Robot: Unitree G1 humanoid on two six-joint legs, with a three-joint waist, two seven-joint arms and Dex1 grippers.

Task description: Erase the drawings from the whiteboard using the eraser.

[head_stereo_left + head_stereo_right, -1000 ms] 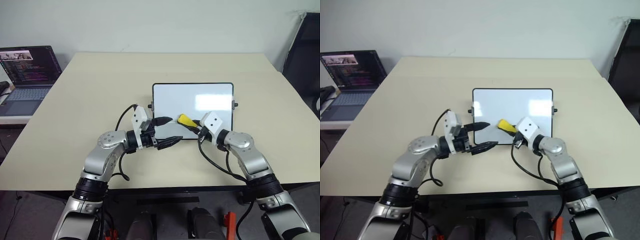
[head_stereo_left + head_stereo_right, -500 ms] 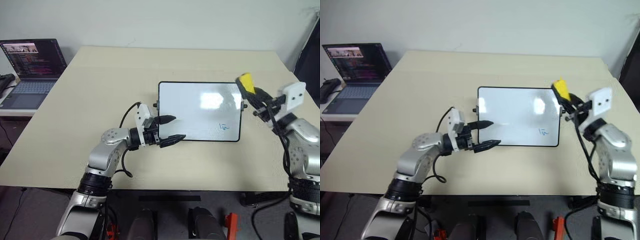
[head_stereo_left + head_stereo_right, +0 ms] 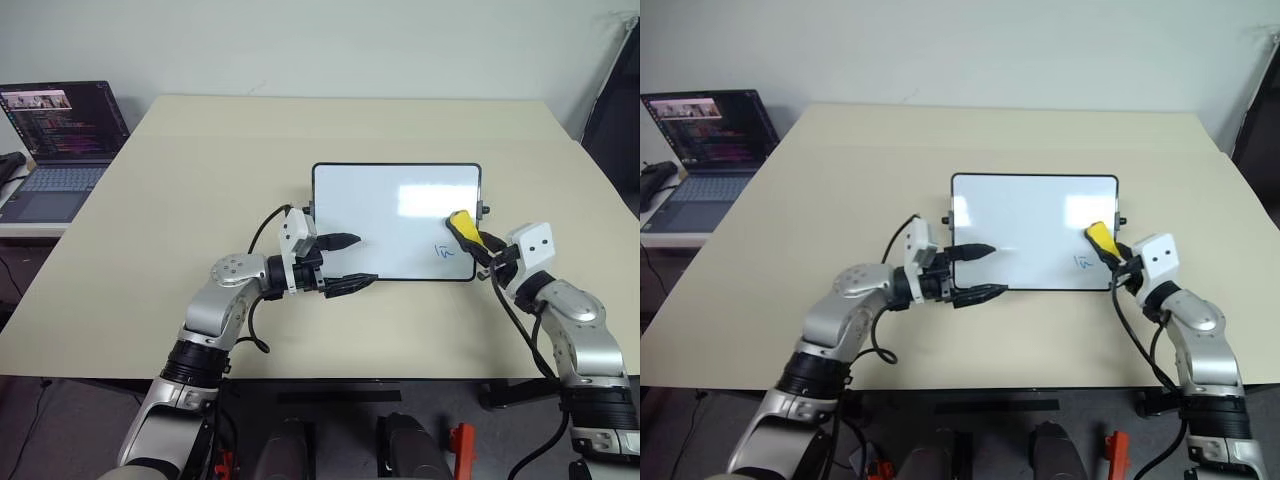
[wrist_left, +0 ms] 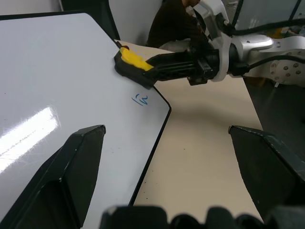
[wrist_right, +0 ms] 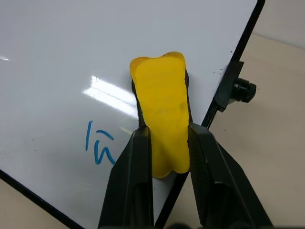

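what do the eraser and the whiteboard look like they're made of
The eraser looks like soft yellow foam or rubber with a matte face: it pinches in where the right gripper squeezes it. The whiteboard looks like smooth glossy coated board, mirroring the light as a bright glare patch, in a thin black frame, probably plastic.

My eraser (image 5: 162, 129) hides the whiteboard (image 5: 57, 62) under it. Contact with its surface: cannot tell. Laptop (image 3: 55, 150) cut off at frame edge.
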